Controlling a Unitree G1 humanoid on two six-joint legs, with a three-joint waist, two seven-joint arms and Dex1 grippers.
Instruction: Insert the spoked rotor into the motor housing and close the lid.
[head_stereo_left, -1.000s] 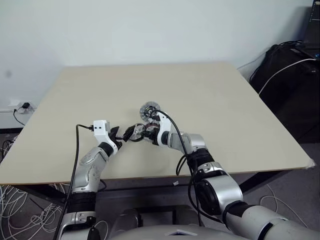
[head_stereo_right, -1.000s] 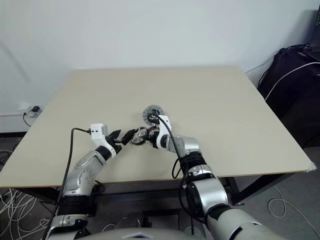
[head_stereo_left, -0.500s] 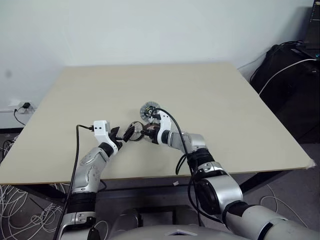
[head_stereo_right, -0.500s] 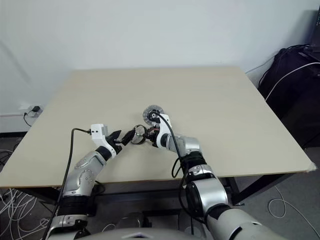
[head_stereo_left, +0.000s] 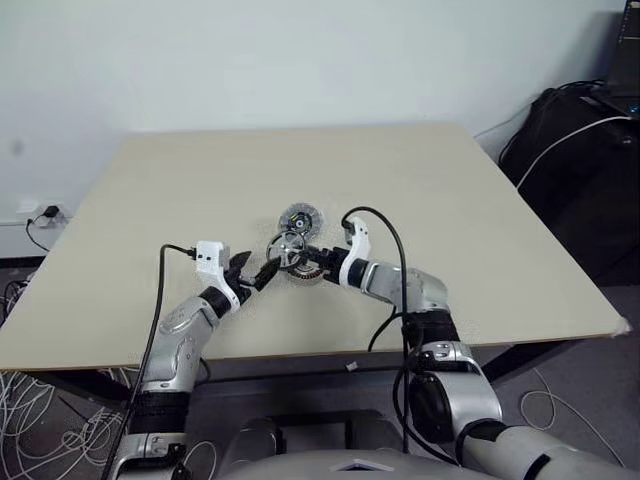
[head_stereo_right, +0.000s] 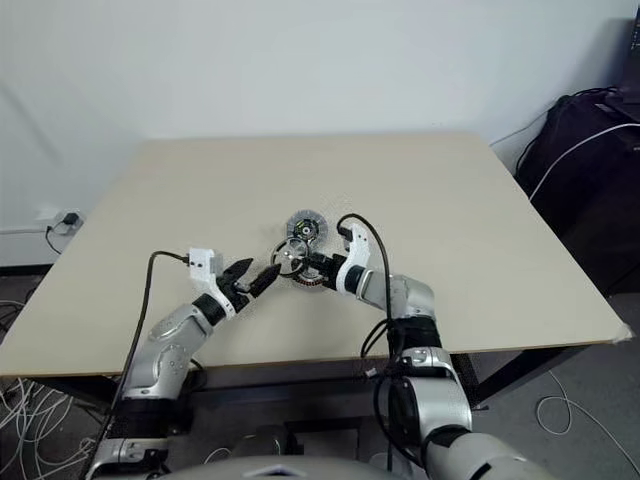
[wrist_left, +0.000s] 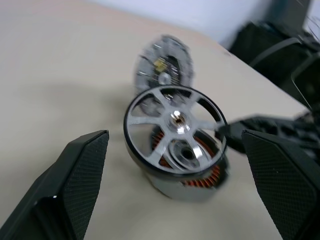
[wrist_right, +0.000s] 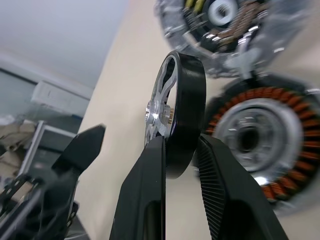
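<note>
Beige table (head_stereo_left: 420, 190), square top, set against pale wall (head_stereo_left: 300, 60). Black bag (head_stereo_left: 565, 130) on floor at 3 o'clock of table, beside its far right corner; white cable (head_stereo_left: 560, 140) draped across bag. Dark object (head_stereo_left: 628, 50) standing above bag at 2 o'clock, kind unclear. Wall socket with black plug (head_stereo_left: 45, 212) at 9 o'clock, low on wall. Tangle of white cables (head_stereo_left: 60, 430) on floor at 7 o'clock, under table's near left corner. Grey floor (head_stereo_left: 590, 400) at 4 o'clock.
</note>
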